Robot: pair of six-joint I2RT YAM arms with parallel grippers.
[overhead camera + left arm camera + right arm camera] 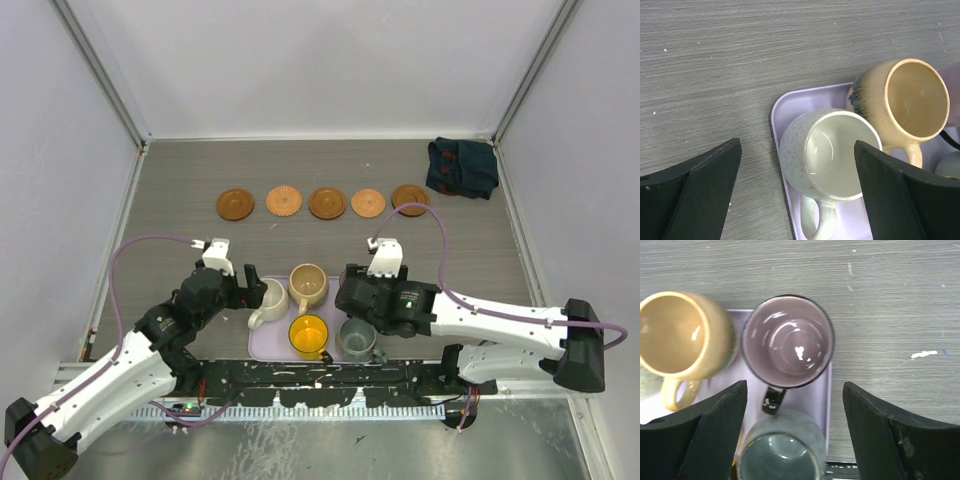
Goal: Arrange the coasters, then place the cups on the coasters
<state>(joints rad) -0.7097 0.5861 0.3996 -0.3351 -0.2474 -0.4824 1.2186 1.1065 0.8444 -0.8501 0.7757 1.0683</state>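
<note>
Several brown and tan coasters (pixel 327 203) lie in a row across the far part of the table. On the lavender tray (pixel 268 342) stand the cream-white cup (pixel 832 150), the tan cup (pixel 910 100), the yellow cup (pixel 308 335), the grey-green cup (pixel 780 450) and the mauve cup (pixel 787 342). My left gripper (pixel 797 150) hangs open above the cream-white cup, one finger on each side, touching nothing. My right gripper (pixel 795 387) is open over the mauve cup's handle, between the mauve and grey-green cups. In the top view the right gripper (pixel 350 295) hides the mauve cup.
A dark folded cloth (pixel 462 167) lies at the back right corner. White walls close in the table on three sides. The arms' mounting rail (pixel 320 385) runs along the near edge, just in front of the tray.
</note>
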